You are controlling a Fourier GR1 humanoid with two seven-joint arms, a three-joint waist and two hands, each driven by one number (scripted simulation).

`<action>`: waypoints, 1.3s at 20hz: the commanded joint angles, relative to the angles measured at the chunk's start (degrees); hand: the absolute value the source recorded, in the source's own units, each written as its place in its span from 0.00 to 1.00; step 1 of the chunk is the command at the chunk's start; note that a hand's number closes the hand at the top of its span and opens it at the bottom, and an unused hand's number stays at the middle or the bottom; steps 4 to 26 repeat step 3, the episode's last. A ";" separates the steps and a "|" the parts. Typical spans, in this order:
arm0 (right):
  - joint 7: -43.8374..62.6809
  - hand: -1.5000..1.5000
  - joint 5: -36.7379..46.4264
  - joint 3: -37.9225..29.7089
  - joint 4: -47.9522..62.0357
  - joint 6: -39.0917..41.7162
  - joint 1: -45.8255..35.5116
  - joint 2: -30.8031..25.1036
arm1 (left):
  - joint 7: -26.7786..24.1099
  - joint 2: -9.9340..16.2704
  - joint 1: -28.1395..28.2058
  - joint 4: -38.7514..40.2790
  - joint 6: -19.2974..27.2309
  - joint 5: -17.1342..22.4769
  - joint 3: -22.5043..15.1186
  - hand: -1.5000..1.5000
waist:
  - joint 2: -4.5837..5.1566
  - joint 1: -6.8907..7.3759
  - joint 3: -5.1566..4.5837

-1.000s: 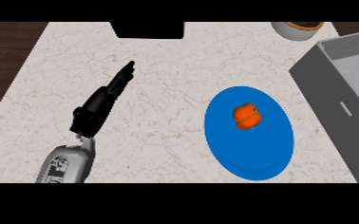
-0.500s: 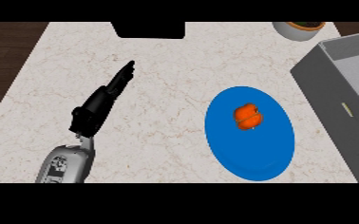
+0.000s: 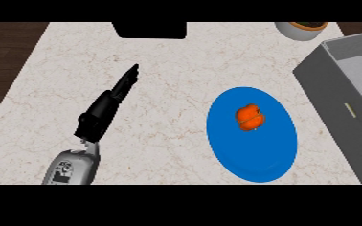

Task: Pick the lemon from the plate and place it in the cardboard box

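Pale marbled counter (image 3: pixel 176 67) fills your view, with dark wood floor showing past its far-left edge. Only your left hand (image 3: pixel 106 107) is in sight, fingers (image 3: pixel 129 76) straight and released, holding nothing, pointing up and slightly right across the stone. Your right hand does not show at all.

Well off to the right of those fingertips lies the blue plate (image 3: pixel 247 163), and on its upper half sits the thing you are after (image 3: pixel 250 118). Mind this: the task says lemon, but what rests there is orange and lumpy, closer to a small pepper in look. It is the only object on the plate, so treat it as the target, but expect an uneven shape that may roll or twist out as your fingers curl round it.

Further right again, beyond the plate, stands the grey open box (image 3: pixel 332 84), partly cut off by the edge. Its near wall rises between plate and interior; a low carry could likely knock the fruit against that wall.

If you reach with the left hand, you cross the whole counter, and a flat sweep could shove the plate. A white bowl (image 3: pixel 300 29) sits past the box's far corner, and a dark block (image 3: pixel 150 29) lies beyond your fingertips; neither seems in the way.
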 commanded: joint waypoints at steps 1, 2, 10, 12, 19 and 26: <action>-0.57 0.00 -7.03 -6.39 6.62 10.66 -1.84 -3.31 | -0.46 -0.82 1.03 -0.39 0.54 -0.62 -0.97 0.50 | 0.06 -0.23 0.06; 0.13 0.00 -8.39 -7.63 7.78 12.27 -2.18 -4.23 | -1.61 0.33 1.43 0.60 -0.18 0.14 0.35 0.50 | 0.15 -0.22 0.05; -0.03 0.00 -8.39 -7.71 9.10 12.86 -1.69 -4.45 | -1.93 0.60 1.36 0.64 0.17 -0.71 0.20 0.50 | 0.22 -0.06 0.07; -0.03 0.00 -8.39 -7.71 9.10 12.86 -1.69 -4.45 | -1.93 0.60 1.36 0.64 0.17 -0.71 0.20 0.50 | 0.22 -0.06 0.07; -0.03 0.00 -8.39 -7.71 9.10 12.86 -1.69 -4.45 | -1.93 0.60 1.36 0.64 0.17 -0.71 0.20 0.50 | 0.22 -0.06 0.07; -0.03 0.00 -8.39 -7.71 9.10 12.86 -1.69 -4.45 | -1.93 0.60 1.36 0.64 0.17 -0.71 0.20 0.50 | 0.22 -0.06 0.07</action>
